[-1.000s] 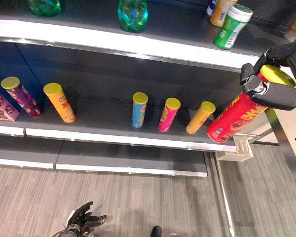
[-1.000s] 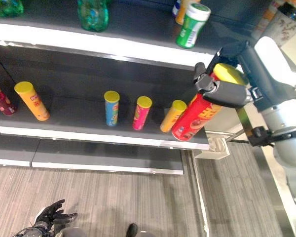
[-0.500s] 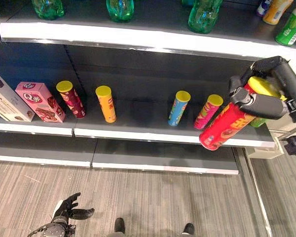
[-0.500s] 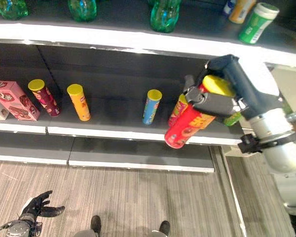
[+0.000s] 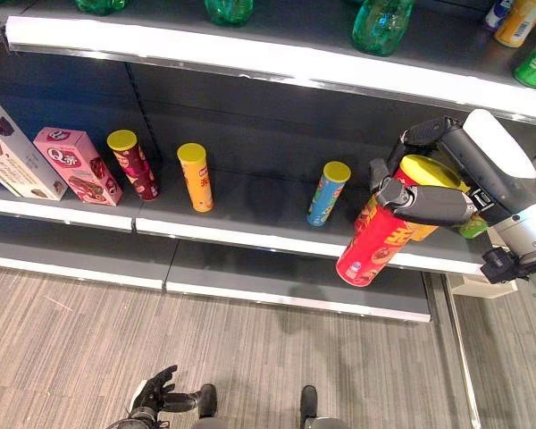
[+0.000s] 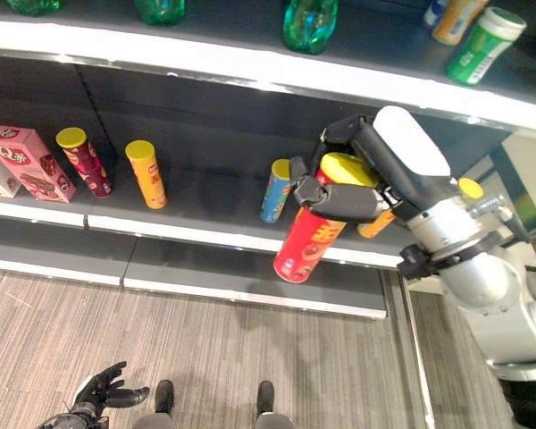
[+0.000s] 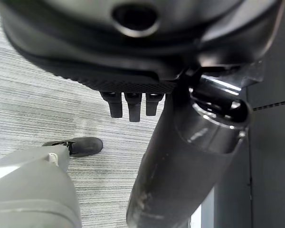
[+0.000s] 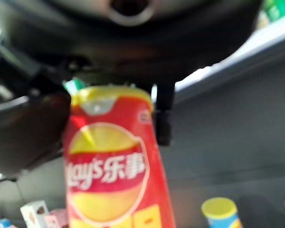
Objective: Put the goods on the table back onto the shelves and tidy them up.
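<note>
- The right hand hides the upper part of the red can and part of an orange can at 3 o'clock on the middle shelf.
- Its fingers clamp that tilted red can before the shelf.
- At 7 o'clock, the left hand hangs with fingers spread.

Lighting is bright overhead; glare whitens the upper shelf edge above the right hand. The recess behind that hand is shadowed. The red can in that hand is fairly sharp.
</note>
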`<state>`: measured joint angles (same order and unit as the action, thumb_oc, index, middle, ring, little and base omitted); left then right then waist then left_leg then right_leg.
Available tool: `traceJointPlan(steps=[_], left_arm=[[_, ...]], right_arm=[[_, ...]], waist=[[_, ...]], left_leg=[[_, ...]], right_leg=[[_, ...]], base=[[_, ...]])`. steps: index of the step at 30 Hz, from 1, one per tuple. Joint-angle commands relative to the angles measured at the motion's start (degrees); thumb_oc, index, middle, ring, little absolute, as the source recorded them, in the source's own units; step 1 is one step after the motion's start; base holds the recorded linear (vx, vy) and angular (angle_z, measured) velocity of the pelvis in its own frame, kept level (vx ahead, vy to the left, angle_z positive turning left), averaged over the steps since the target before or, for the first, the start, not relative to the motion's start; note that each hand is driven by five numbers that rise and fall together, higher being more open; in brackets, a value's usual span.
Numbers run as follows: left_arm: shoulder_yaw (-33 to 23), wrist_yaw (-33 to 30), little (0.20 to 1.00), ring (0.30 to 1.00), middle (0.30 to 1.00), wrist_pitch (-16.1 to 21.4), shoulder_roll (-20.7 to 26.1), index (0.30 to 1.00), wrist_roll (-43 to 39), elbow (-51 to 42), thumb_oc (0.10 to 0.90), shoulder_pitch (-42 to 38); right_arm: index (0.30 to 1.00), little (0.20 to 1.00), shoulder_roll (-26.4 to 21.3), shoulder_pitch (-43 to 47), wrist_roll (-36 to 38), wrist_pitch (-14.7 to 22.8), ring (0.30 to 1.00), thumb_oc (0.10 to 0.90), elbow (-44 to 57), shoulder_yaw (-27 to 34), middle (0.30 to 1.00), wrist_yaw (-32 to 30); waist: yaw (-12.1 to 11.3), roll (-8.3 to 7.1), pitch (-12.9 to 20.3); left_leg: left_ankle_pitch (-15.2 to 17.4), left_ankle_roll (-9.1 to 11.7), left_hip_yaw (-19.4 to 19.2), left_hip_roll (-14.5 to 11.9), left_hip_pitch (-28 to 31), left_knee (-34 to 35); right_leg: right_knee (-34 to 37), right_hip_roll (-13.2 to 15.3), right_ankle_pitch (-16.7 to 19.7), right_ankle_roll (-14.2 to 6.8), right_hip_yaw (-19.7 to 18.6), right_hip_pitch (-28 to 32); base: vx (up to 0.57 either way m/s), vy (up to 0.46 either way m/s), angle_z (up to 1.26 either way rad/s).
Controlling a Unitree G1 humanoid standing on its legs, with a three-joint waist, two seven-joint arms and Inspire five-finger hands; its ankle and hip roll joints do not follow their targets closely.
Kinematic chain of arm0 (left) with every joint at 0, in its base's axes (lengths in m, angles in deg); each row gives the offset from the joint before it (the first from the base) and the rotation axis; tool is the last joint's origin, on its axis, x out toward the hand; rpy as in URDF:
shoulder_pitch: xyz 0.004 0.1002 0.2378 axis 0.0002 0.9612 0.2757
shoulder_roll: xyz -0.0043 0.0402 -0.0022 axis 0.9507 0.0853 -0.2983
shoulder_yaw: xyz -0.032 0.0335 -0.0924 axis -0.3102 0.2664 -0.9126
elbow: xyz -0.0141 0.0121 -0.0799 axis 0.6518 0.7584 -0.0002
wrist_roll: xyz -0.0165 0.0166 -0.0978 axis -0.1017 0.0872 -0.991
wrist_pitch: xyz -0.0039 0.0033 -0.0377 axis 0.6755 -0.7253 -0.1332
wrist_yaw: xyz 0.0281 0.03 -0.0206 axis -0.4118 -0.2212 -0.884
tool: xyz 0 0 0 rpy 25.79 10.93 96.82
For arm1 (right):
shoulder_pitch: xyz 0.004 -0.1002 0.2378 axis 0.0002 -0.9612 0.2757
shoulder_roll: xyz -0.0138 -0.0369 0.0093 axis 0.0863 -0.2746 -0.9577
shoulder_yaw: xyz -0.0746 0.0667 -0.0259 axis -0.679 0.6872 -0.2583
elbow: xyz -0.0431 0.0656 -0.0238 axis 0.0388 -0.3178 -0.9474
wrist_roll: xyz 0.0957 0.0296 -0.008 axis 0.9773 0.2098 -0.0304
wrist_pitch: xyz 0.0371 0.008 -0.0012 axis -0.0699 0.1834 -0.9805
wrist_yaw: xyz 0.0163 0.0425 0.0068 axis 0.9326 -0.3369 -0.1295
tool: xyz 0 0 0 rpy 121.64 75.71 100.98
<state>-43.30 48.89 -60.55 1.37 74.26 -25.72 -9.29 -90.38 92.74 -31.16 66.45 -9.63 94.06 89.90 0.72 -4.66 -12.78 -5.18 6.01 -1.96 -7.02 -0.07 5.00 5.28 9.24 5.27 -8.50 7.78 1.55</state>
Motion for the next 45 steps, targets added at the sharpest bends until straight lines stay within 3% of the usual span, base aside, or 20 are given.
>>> traceJointPlan(steps=[1,8,13,18,27,34,40,45], left_arm=[[-0.8,-0.8,0.900,0.900,0.900,2.4,5.7,0.900,0.6,-1.3,0.800,-1.9],[-0.9,-2.4,0.900,0.900,0.900,1.8,5.7,0.900,1.3,-0.4,0.800,-1.3],[-0.7,-3.0,0.900,0.900,0.900,1.5,5.9,0.900,1.0,-0.1,0.800,-1.7],[-0.1,-3.8,0.900,0.900,0.900,1.2,6.5,0.900,0.1,-2.3,0.800,-1.5],[1.2,-5.6,0.900,0.900,0.900,1.4,6.9,0.900,-0.6,-4.9,0.800,-1.4],[3.4,-6.7,0.900,0.900,0.900,2.1,7.1,0.900,-1.4,-6.8,0.800,-2.1],[5.6,-8.3,0.900,0.900,0.900,3.6,7.7,0.900,-2.3,-9.0,0.800,-3.1],[6.4,-8.2,0.900,0.900,0.900,4.2,8.0,0.900,-3.1,-10.3,0.800,-3.7]], right_arm=[[0.300,0.300,0.7,7.8,-0.6,2.4,0.300,0.400,5.4,1.5,0.300,-2.4],[0.300,0.300,5.8,11.6,-5.2,1.8,0.300,0.400,6.1,-5.7,0.300,-2.9],[0.300,0.300,7.8,12.6,-8.0,1.1,0.300,0.400,4.4,-7.6,0.300,-4.3],[0.300,0.300,9.3,13.8,-16.8,-0.9,0.300,0.400,-0.4,-8.3,0.300,-9.4],[0.300,0.300,11.9,17.4,-25.2,-3.6,0.300,0.400,-4.9,-8.9,0.300,-16.9],[0.300,0.300,11.6,20.1,-30.9,-6.3,0.300,0.400,-8.8,-7.7,0.300,-23.2],[0.300,0.300,8.4,26.0,-35.9,-9.6,0.300,0.400,-15.3,-7.1,0.300,-30.9],[0.300,0.300,5.5,29.2,-37.6,-10.9,0.300,0.400,-20.4,-9.0,0.300,-32.8]], waist=[[-1.8,-1.96,3.1],[-3.8,-1.86,1.1],[-4.6,-1.87,-0.5],[-6.7,-1.15,-2.8],[-9.1,0.42,-5.9],[-10.6,1.63,-6.8],[-12.0,3.16,-8.2],[-13.2,4.26,-9.8]], left_leg=[[8.4,-0.6,-2.0,0.1,0.9,-4.5],[8.5,-1.2,-0.2,0.5,-1.3,-5.8],[8.4,-1.3,0.8,0.6,-3.2,-7.0],[8.0,-1.4,2.3,0.9,-6.0,-8.1],[7.0,-1.9,4.0,1.3,-9.1,-7.9],[5.5,-1.5,5.8,1.7,-11.2,-6.4],[4.0,-1.2,7.2,2.5,-13.4,-4.6],[3.6,-0.8,7.7,2.9,-15.1,-4.3]], right_leg=[[-5.7,3.9,-5.1,-2.3,2.5,0.3],[-7.3,5.0,-5.3,-2.5,4.3,-0.6],[-8.2,5.5,-5.5,-2.4,5.6,-1.3],[-8.7,6.0,-5.5,-2.3,7.2,-2.5],[-9.3,6.3,-5.0,-2.4,7.6,-5.5],[-8.6,6.5,-5.1,-2.5,9.6,-6.2],[-8.1,6.9,-4.6,-2.8,10.6,-8.1],[-8.0,7.0,-4.5,-2.9,11.1,-9.4]], base=[[0.00,-0.018,0.14],[-0.02,-0.012,0.17],[-0.05,-0.020,0.12],[-0.05,-0.027,0.22],[-0.03,-0.009,0.06],[0.00,-0.006,0.13],[-0.03,0.003,0.13],[-0.03,0.004,0.14]])
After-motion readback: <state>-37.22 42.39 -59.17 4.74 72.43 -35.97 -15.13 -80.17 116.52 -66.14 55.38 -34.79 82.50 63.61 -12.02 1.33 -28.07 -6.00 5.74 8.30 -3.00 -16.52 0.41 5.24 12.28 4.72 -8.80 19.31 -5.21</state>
